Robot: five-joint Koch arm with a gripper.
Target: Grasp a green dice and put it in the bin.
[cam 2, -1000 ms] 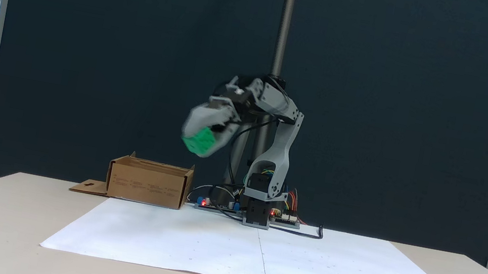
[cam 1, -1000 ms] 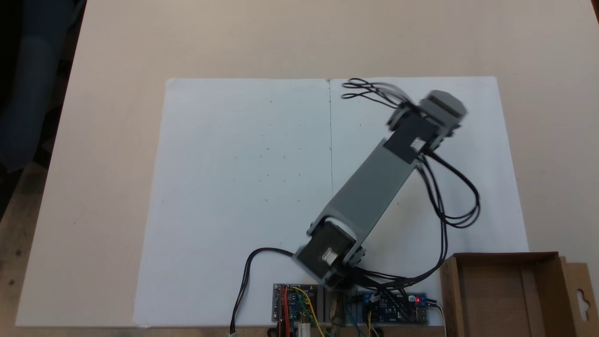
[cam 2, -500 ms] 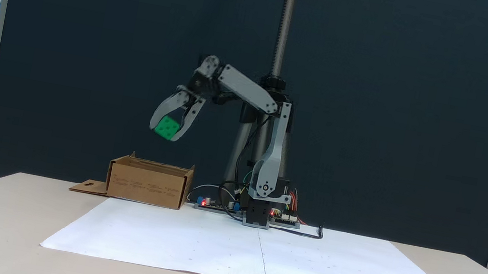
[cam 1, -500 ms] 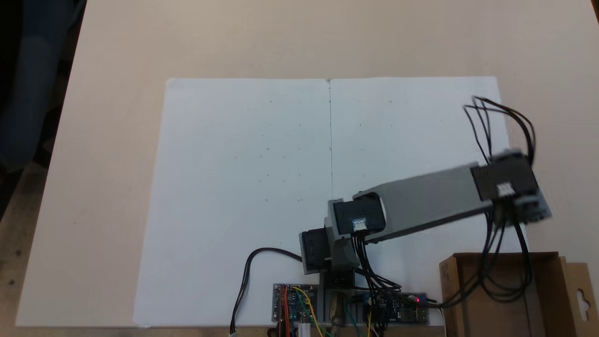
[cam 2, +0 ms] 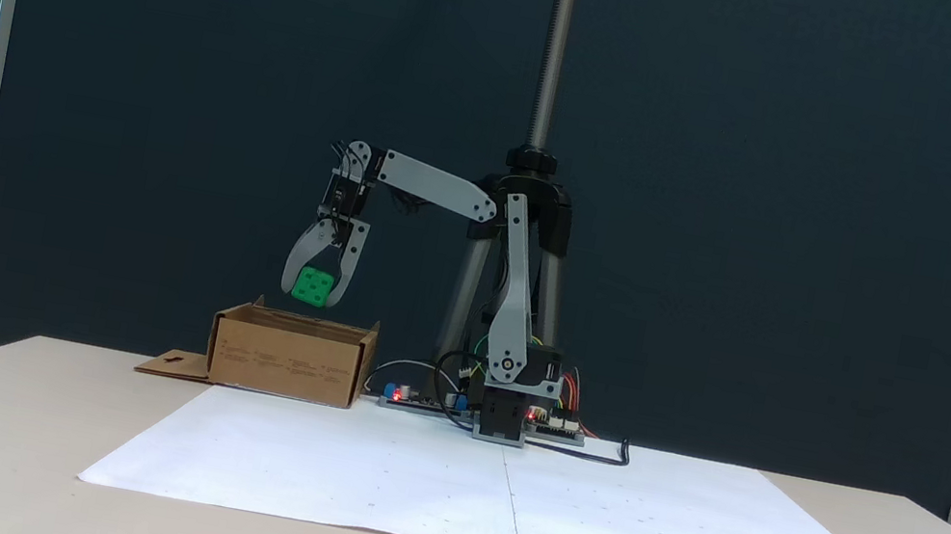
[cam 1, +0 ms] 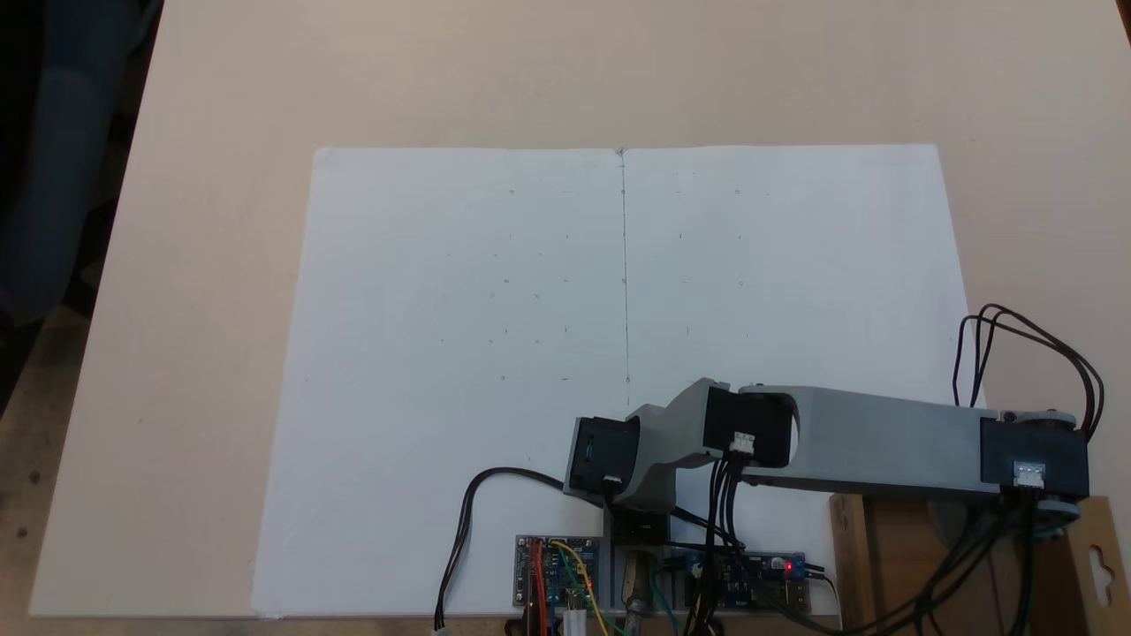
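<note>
I've got the gripper [cam 2: 315,296] clamped on the green dice [cam 2: 313,286], hanging just above the bin [cam 2: 289,357]. Risk: it sits toward 1 side, so a bounce off the low wall could throw it out.

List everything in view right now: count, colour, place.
dice: 1, bright green, held in the air just above the box, between the gripper's jaws.
box: 1, brown cardboard, on the table left of the arm's base in a fixed view; open top, a flap with a hang-hole at its outer side.
paper sheets: 2, white, side by side on the table, meeting at a centre seam.
table: 1, beige, under everything.
circuit boards: 2, with coloured wires, at the arm's base.
backdrop: 1, dark blue, behind the arm.
pole: 1, grey, rising behind the arm.
arm: 1, grey and black, stretched out over the box.
gripper: 1, grey, pointing down, shut on the dice.
</note>
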